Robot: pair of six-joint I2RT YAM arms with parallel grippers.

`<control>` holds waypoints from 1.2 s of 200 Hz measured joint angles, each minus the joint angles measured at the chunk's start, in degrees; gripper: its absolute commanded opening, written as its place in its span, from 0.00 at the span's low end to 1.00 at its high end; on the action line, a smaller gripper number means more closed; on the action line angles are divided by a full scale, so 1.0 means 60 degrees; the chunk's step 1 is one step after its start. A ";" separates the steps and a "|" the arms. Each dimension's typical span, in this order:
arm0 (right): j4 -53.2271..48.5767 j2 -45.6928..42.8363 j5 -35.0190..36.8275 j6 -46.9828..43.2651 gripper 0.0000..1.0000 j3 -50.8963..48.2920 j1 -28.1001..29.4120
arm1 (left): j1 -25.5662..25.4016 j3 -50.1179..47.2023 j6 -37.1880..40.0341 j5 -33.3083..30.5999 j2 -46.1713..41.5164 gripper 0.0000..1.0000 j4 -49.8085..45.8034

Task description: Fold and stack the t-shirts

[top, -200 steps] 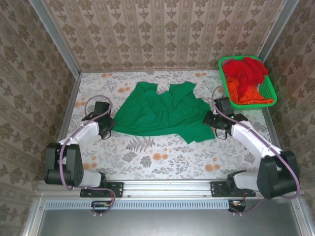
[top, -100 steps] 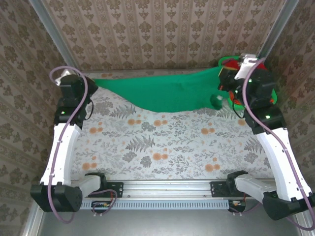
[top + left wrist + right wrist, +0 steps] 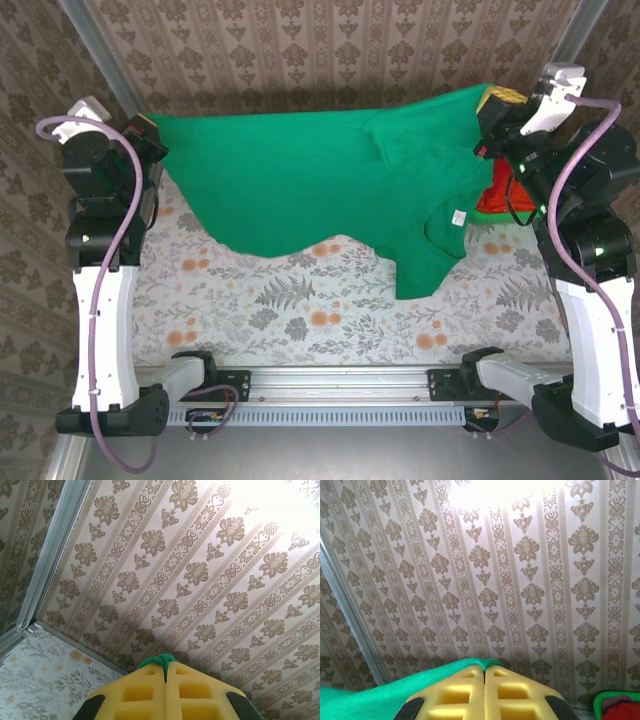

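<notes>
Floral table [image 3: 320, 310] under green t-shirt [image 3: 320, 180]; patterned walls [image 3: 330, 50]; perhaps lamplight [image 3: 495, 490].

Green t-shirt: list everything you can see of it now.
The green t-shirt is plain soft cloth, held up and stretched wide between the left claw and right claw, both shut on its upper edge. Its lower edge sags unevenly, lowest at right, with a small white label showing. It hangs above the floral table.

The left arm [image 3: 98, 300] and right arm [image 3: 598, 320] are built of white link shells and black joint housings. A lilac cable [image 3: 136, 190] is looped along each. The left end effector [image 3: 165, 667] and right end effector [image 3: 484, 669] are faced with yellow pads [image 3: 150, 706], square-recessed.
</notes>
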 measured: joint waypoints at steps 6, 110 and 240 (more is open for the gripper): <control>-0.0018 0.0149 0.0000 -0.0051 0.00 0.0149 0.0000 | 0.0004 0.0084 0.0033 -0.0004 0.0120 0.00 0.0004; -0.0754 0.1661 -0.0226 -0.0393 0.00 0.1537 -0.0087 | 0.0200 0.1100 0.0426 0.0142 0.1195 0.00 -0.0182; -0.1220 0.0219 -0.0437 -0.0430 0.00 0.2477 -0.0091 | 0.0200 0.1439 0.1038 0.0138 -0.0601 0.00 -0.0288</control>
